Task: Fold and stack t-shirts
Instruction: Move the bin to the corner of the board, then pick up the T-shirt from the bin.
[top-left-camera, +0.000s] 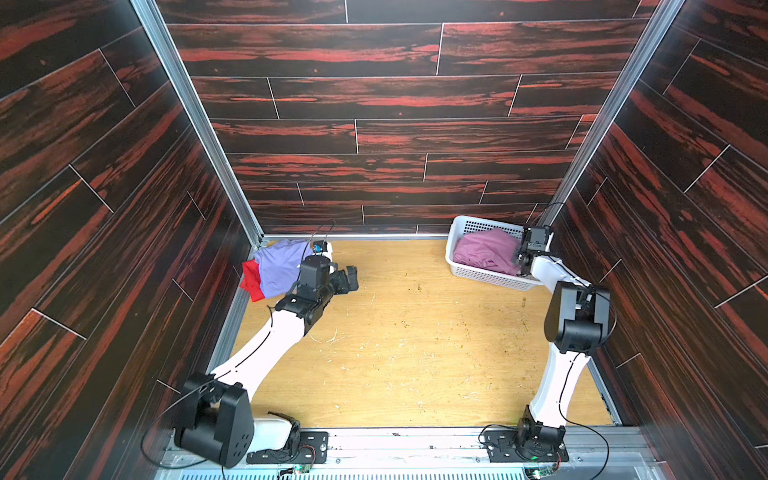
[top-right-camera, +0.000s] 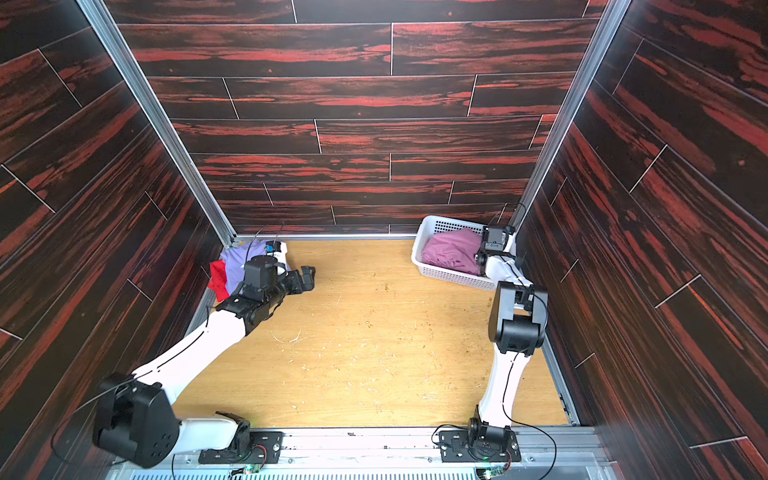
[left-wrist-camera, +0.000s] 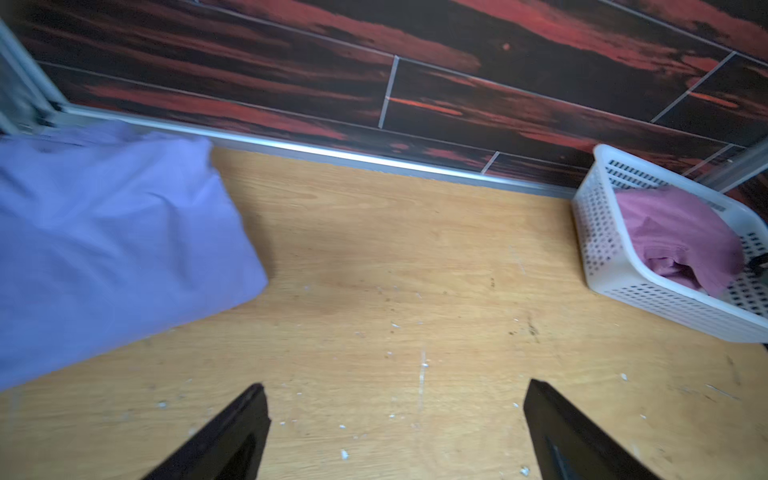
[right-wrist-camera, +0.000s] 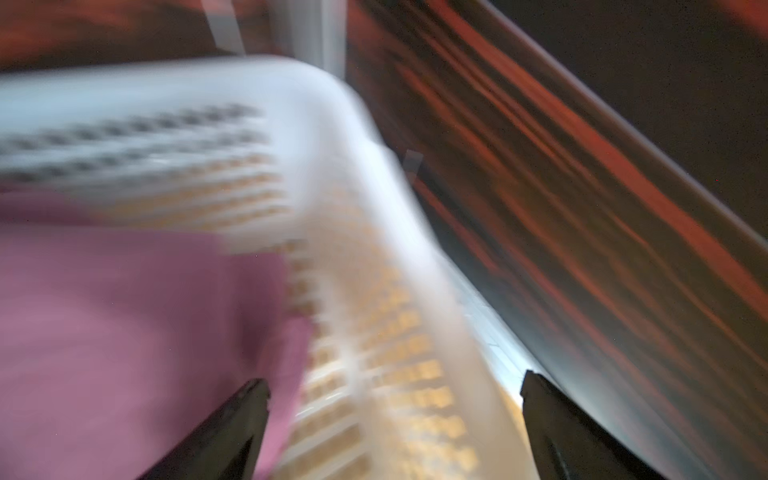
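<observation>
My left gripper (left-wrist-camera: 392, 395), fingers spread and empty, hangs beside the lavender shirt (top-left-camera: 278, 270) lying on the red shirt (top-left-camera: 252, 284), far left. My right gripper (right-wrist-camera: 395, 386), also spread, hovers at the rim of the basket (top-left-camera: 478, 275), far right, which holds the pink-mauve shirt (top-left-camera: 484, 249).

light: table (top-left-camera: 415, 353) glowing bright, walls (top-left-camera: 374, 104) looking dim | right wrist: basket (right-wrist-camera: 187, 95) smearing heavily, probably motion blur | left wrist: lavender shirt (left-wrist-camera: 104, 249) blurring slightly

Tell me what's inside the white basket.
A crumpled pink-mauve t-shirt lies inside the basket, filling most of it. Whether anything lies beneath it cannot be seen, because the cloth covers that part.
</observation>
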